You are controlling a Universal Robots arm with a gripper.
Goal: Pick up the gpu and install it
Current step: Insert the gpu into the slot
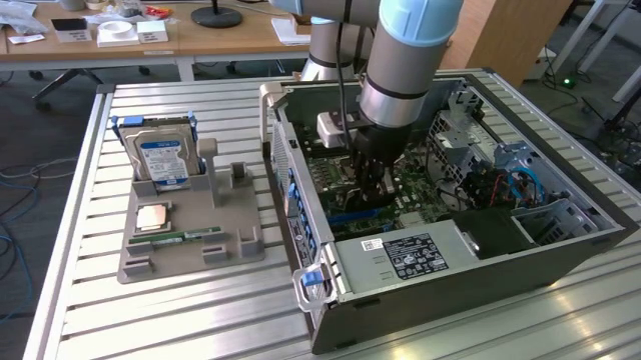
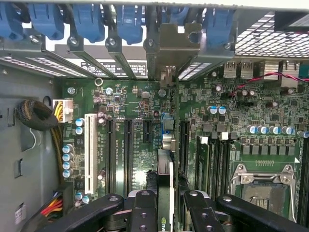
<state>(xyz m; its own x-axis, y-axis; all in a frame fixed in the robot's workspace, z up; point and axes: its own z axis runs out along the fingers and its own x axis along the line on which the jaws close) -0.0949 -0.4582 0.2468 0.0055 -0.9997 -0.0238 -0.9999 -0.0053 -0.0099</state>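
Open computer case (image 1: pixel 440 255) on the table (image 1: pixel 150 315), with a parts stand (image 1: pixel 191 232) holding the hard drive (image 1: pixel 164 157) at the exterior view's left.

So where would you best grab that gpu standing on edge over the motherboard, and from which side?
By its two flat faces near the outer edge, coming through the open side of the case. The gpu stands edge-on to the motherboard, so its lower edge must stay free; the end effector pinches it that way.

Legible text on the gpu: "nvidia"
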